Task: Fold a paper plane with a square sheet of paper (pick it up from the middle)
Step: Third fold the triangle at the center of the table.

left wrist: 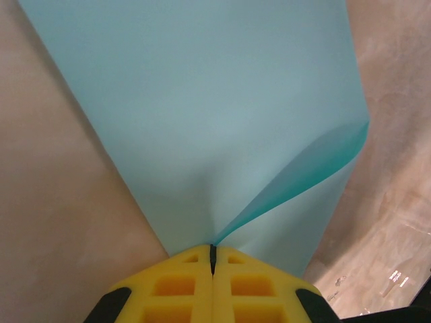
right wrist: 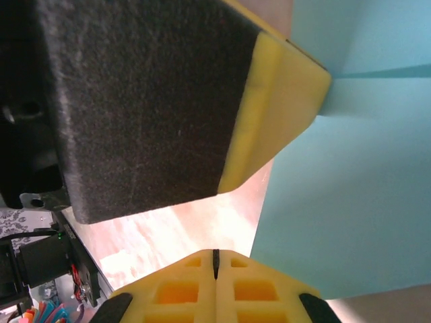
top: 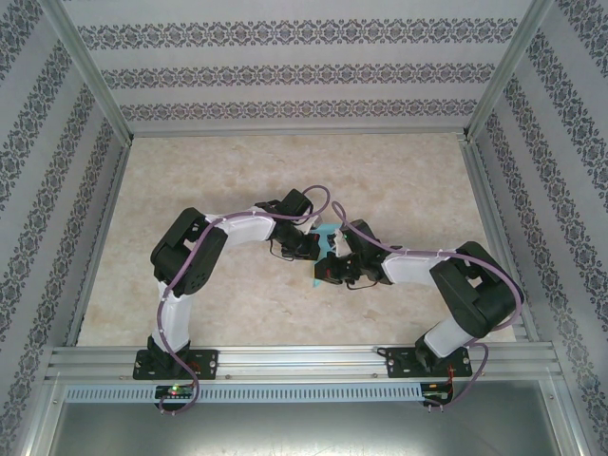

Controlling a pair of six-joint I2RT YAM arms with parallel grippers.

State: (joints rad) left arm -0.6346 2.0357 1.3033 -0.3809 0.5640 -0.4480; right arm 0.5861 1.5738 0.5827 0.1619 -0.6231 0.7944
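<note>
Cyan sheet of paper [left wrist: 202, 101] pinched in left pincer [left wrist: 213, 250]; right pincer [right wrist: 215, 254] closed at its edge, wide table [top: 190, 171] around.

A: The square sheet of paper [left wrist: 222, 101]?
B: Thin paper, matt and smooth.
A: The finger pads [left wrist: 178, 286]?
B: Yellow, matt, rubbery plastic, I think. The black backing [right wrist: 148, 101] looks coarse and grainy.
A: The table [top: 237, 161]?
B: Smooth, stone-patterned, with a faint sheen. The frame [top: 304, 359] is ribbed bare metal.
</note>
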